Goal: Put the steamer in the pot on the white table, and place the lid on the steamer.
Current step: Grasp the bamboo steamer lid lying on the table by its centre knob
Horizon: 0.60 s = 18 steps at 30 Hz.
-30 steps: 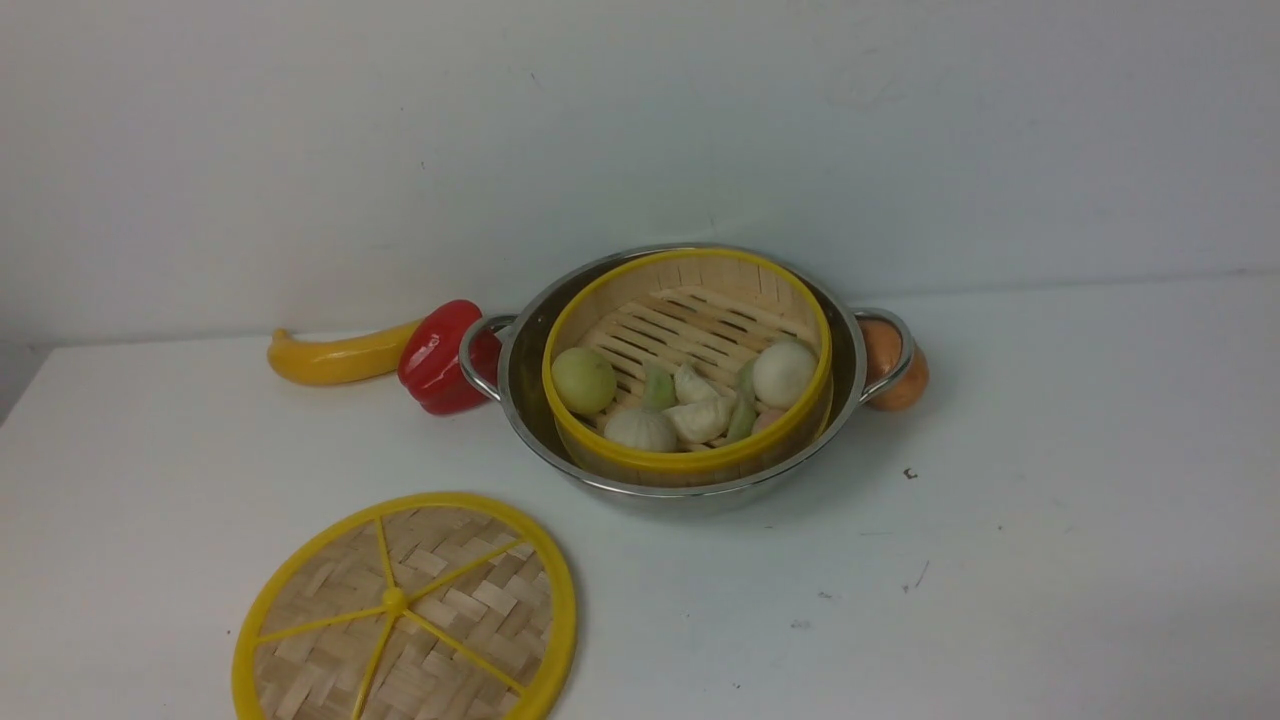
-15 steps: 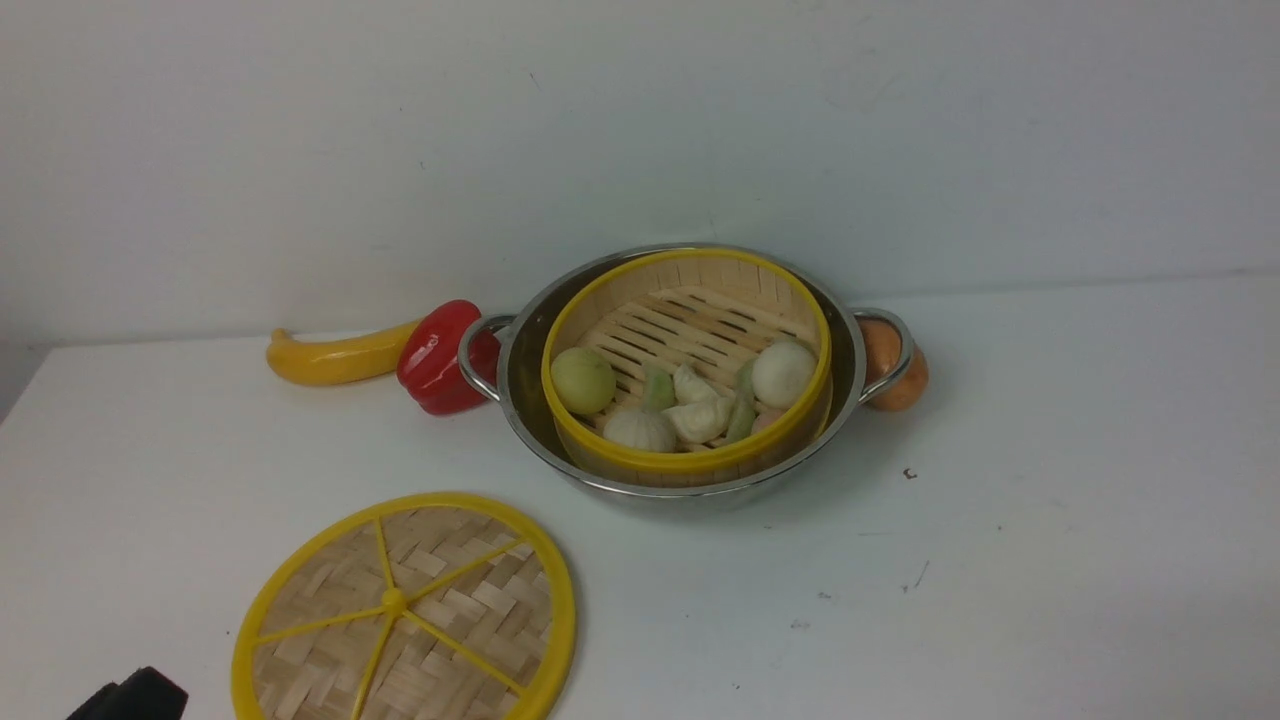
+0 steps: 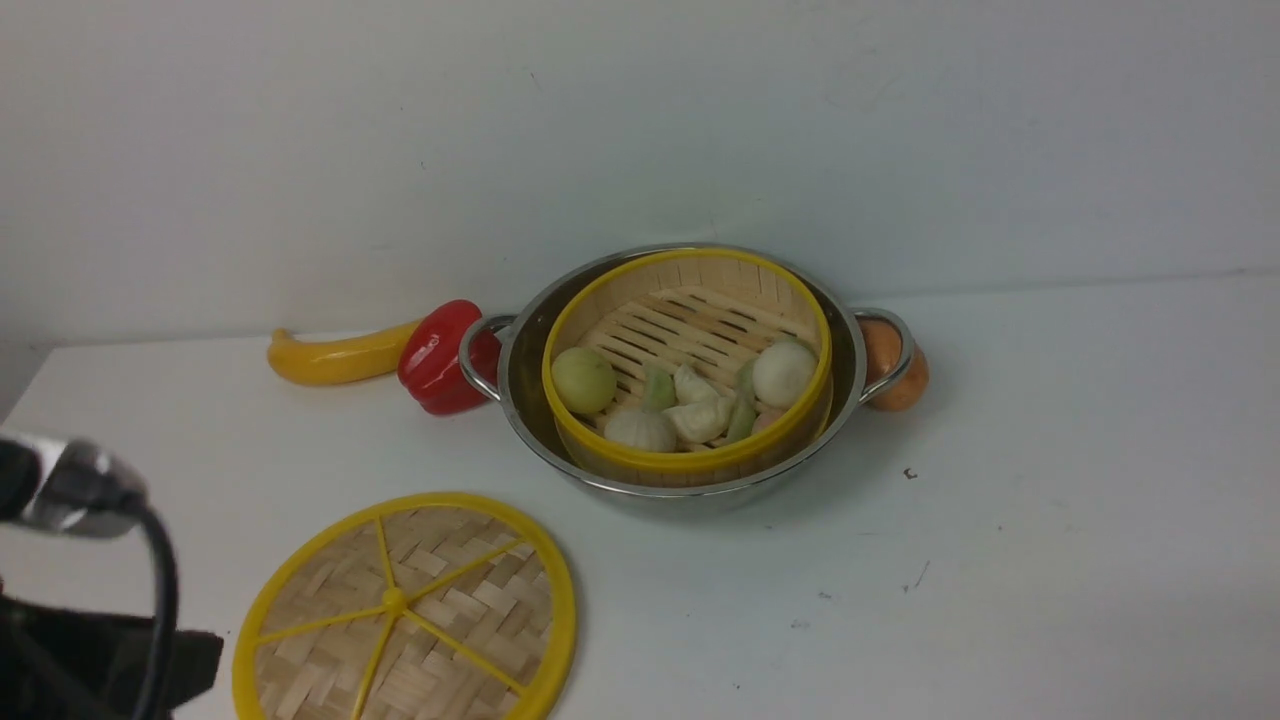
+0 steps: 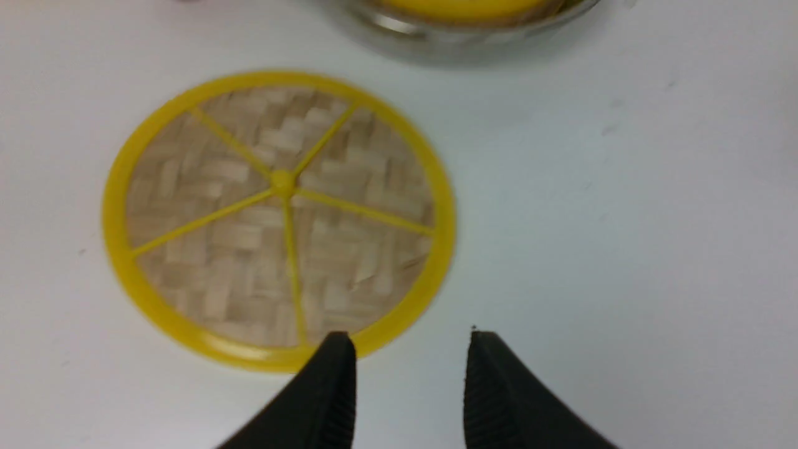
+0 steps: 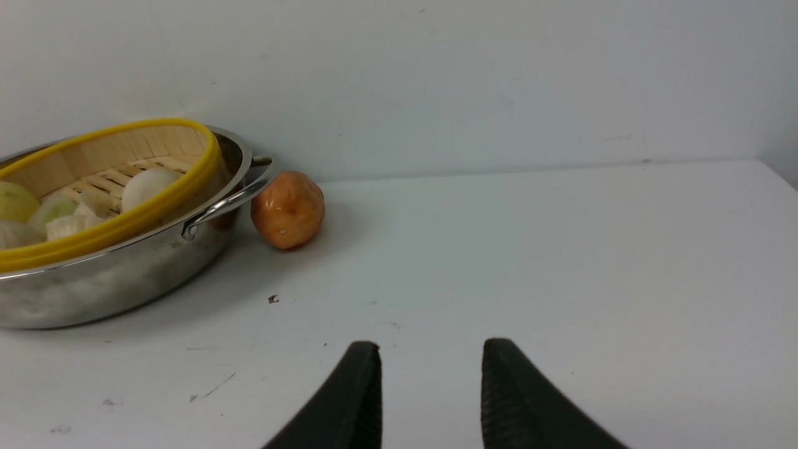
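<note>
Front view: lid (image 3: 405, 605) partly off-frame; orange thing (image 3: 882, 352), perhaps fruit, half behind pot (image 3: 520, 385)

The worktop (image 3: 1050, 520) is white with small dark specks. The lid (image 3: 405, 610) is tan basket-weave with a yellow rim and 5 yellow spokes. The steamer (image 3: 700, 272) has pale bamboo slats and yellow rims. Its vegetables (image 3: 785, 373) are white and pale green. The pot (image 3: 520, 395) is shiny silver. The pepper (image 3: 437, 357) is red, the banana (image 3: 330, 362) yellow, the fruit (image 3: 900, 378) orange-brown. The left hand (image 4: 411, 349) and right hand (image 5: 430, 355) are black, with ribbed inner faces.
</note>
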{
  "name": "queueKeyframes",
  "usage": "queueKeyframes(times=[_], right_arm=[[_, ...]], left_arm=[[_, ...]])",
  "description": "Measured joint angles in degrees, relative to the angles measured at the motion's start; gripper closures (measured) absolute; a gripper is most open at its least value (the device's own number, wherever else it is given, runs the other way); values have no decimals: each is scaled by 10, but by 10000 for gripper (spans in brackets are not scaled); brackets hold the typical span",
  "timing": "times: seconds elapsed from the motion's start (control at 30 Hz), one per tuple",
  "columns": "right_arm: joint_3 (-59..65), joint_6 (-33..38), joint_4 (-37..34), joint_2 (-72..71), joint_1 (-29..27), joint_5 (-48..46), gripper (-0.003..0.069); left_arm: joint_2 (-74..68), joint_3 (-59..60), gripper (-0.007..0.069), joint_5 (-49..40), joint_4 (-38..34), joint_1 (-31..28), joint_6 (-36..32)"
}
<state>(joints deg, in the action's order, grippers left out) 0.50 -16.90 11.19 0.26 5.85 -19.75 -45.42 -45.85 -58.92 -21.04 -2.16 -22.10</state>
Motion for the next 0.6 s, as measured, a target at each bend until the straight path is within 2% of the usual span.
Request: queueKeyframes(times=[0.2,0.23,0.4,0.6], right_arm=[[0,0,0,0,0,0,416],[0,0,0,0,0,0,416],[0,0,0,0,0,0,416],[0,0,0,0,0,0,416]], left_arm=[[-188,-103,384,2,27,0,-23],[-254,-131,384,2,24,0,-30],[-375,-165,384,3,13,3,-48],[-454,-172,384,21,14,32,-52]])
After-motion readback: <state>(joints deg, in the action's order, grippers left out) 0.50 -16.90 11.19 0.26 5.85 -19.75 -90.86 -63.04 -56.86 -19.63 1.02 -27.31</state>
